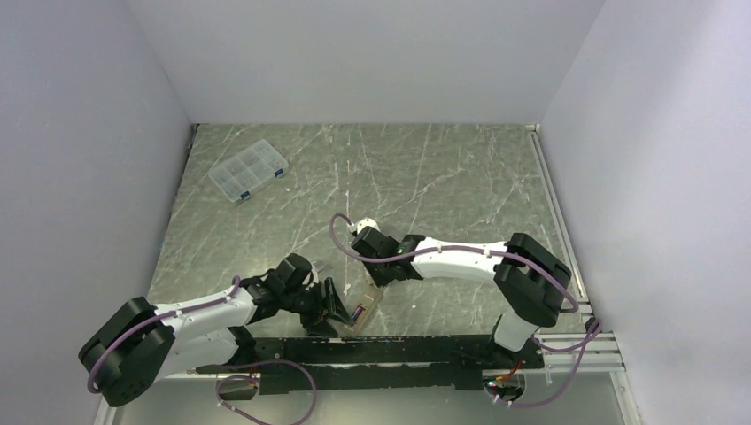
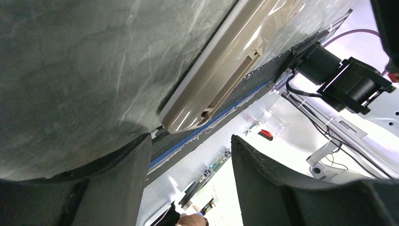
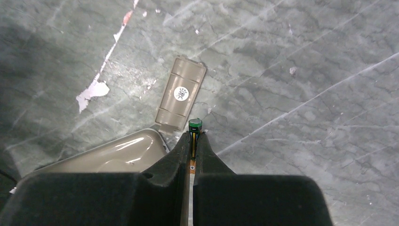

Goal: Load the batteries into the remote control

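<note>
The remote control (image 1: 363, 307) lies back-up near the table's front edge, and a small reddish-blue spot shows in its bay. Its beige back also shows in the left wrist view (image 2: 211, 75) and the right wrist view (image 3: 108, 153). My right gripper (image 3: 194, 136) is shut on a battery (image 3: 195, 125) with a green end and a black-yellow body, held upright just above the table, next to the remote's end. In the top view the right gripper (image 1: 379, 270) hangs just behind the remote. My left gripper (image 2: 188, 141) is open and empty, and in the top view (image 1: 333, 307) it sits at the remote's left side.
The flat beige cover piece (image 3: 181, 92) lies on the table just beyond the held battery. A clear compartmented box (image 1: 249, 171) stands at the back left. The black rail (image 1: 398, 350) runs along the table's front edge, close to the remote.
</note>
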Available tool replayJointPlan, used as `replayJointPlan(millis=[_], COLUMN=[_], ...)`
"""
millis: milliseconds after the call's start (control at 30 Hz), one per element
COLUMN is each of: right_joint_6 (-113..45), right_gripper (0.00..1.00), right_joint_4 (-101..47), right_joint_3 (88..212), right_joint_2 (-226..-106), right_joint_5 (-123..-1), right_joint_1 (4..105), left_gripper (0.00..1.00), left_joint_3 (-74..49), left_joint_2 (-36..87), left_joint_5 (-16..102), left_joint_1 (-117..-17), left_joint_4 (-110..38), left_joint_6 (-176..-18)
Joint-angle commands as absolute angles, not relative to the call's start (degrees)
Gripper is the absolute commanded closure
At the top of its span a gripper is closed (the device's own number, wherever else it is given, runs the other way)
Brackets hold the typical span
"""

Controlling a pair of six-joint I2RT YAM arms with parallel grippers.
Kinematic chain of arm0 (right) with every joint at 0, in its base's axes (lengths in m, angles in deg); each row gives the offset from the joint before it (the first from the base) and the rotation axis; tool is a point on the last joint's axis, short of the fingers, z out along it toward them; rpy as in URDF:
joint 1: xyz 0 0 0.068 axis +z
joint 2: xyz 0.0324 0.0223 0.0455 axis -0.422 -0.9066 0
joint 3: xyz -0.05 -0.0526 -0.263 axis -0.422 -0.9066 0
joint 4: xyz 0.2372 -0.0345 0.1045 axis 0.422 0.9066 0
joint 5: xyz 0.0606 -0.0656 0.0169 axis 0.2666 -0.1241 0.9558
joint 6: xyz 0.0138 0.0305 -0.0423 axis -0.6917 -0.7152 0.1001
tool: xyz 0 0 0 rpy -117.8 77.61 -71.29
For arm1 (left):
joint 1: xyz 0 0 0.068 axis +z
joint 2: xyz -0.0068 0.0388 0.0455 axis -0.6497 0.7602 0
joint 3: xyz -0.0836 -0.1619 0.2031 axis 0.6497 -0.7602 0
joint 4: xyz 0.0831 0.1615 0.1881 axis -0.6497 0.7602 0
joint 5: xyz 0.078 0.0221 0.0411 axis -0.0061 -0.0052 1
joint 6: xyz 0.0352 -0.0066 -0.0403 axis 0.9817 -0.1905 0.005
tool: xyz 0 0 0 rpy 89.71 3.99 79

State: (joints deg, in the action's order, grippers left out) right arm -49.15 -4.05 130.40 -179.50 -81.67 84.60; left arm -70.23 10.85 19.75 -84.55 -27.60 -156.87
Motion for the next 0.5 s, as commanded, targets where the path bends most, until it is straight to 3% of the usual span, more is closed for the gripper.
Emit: replayJointPlan(millis=[0, 467], right_joint_6=[-48.5, -50.4], right_gripper=[1.00, 1.00], right_joint_4=[-6.5, -7.9], right_joint_3=[128.6, 123.9], right_joint_2=[-179.2, -176.1], right_joint_5=[-79.9, -76.3], right_joint_1=[84.4, 85.2], left_gripper=[0.32, 0.34], left_joint_3=[-70.4, -70.5], left_joint_2=[10.2, 13.2], left_joint_5=[18.3, 19.1], left_joint_1=[-85.0, -85.5], left_joint_4=[-31.4, -36.5], left_joint_6=[-158.4, -160.0])
